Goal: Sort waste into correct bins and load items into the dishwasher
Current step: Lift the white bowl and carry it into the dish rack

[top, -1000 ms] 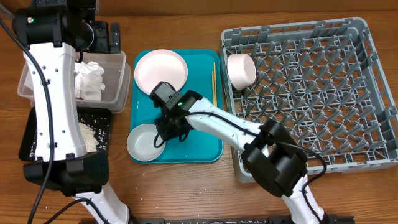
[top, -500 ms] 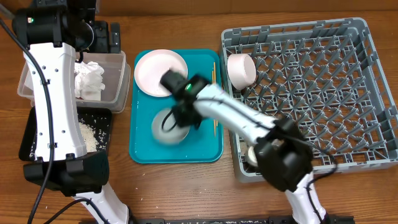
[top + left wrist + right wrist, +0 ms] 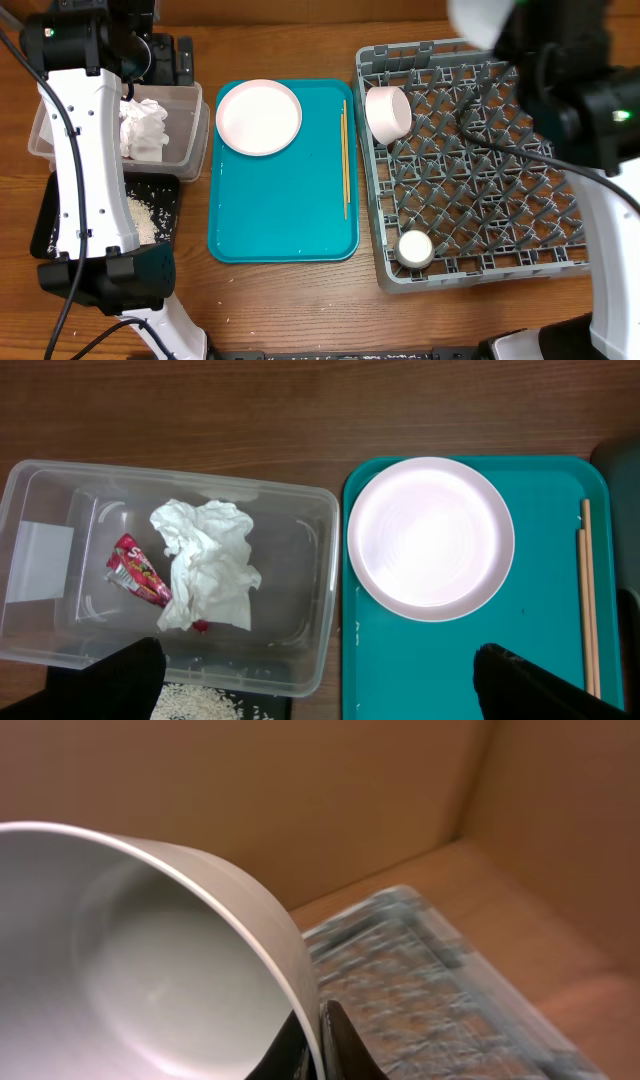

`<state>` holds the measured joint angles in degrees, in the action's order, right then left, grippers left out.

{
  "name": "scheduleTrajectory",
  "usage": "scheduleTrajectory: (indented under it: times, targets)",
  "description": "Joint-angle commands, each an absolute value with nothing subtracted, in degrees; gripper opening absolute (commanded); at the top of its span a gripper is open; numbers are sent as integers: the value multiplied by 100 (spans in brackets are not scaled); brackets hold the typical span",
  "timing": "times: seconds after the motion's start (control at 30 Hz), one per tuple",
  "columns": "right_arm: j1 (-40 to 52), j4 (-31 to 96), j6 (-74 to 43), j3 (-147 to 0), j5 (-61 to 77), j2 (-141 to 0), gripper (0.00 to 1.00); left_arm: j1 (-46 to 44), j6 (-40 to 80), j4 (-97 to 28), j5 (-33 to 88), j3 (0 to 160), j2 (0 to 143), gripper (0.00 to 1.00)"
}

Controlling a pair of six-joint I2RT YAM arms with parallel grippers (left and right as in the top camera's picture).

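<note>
My right gripper (image 3: pixel 318 1025) is shut on the rim of a pale grey bowl (image 3: pixel 130 950), one finger inside and one outside. It holds the bowl (image 3: pixel 478 18) high above the far edge of the grey dish rack (image 3: pixel 560 60). The rack holds a pinkish bowl (image 3: pixel 388 112) and a small white cup (image 3: pixel 414 248). A pale plate (image 3: pixel 259 117) and wooden chopsticks (image 3: pixel 345 160) lie on the teal tray (image 3: pixel 280 220). My left gripper (image 3: pixel 320 685) hangs open over the tub's far edge. The clear tub (image 3: pixel 300 560) contains a crumpled napkin (image 3: pixel 205 565) and a red wrapper (image 3: pixel 138 568).
A black tray (image 3: pixel 168 228) with loose rice (image 3: pixel 140 215) sits in front of the clear tub, partly under my left arm (image 3: pixel 85 150). My raised right arm (image 3: pixel 590 110) covers the rack's right side in the overhead view. Bare wooden table (image 3: pixel 300 300) runs along the front.
My right gripper has shut on the pale grey bowl, lifted it off the teal tray and swung it up and right over the dish rack. The left arm has not moved.
</note>
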<state>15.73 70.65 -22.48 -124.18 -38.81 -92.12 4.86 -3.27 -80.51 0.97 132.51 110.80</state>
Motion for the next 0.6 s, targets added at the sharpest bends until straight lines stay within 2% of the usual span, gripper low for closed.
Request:
scheduleTrajectory:
  times: [0.0, 0.23, 0.43, 0.57]
  targets:
    - [1496, 7255, -2263, -12405, -5472, -9172, 4, 449, -257, -8031, 43, 13353, 11133, 100]
    - [2088, 8123, -2672, -12315, -5916, -9620, 4, 449, -257, -8031, 43, 13353, 11133, 100]
    - [2517, 9717, -3894, -12274, -6110, -10597, 4, 449, -257, -8031, 43, 13353, 11133, 100]
    - [2788, 9706, -3933, -11928, -6040, -11113, 4, 449, -257, -8031, 43, 13353, 11133, 100]
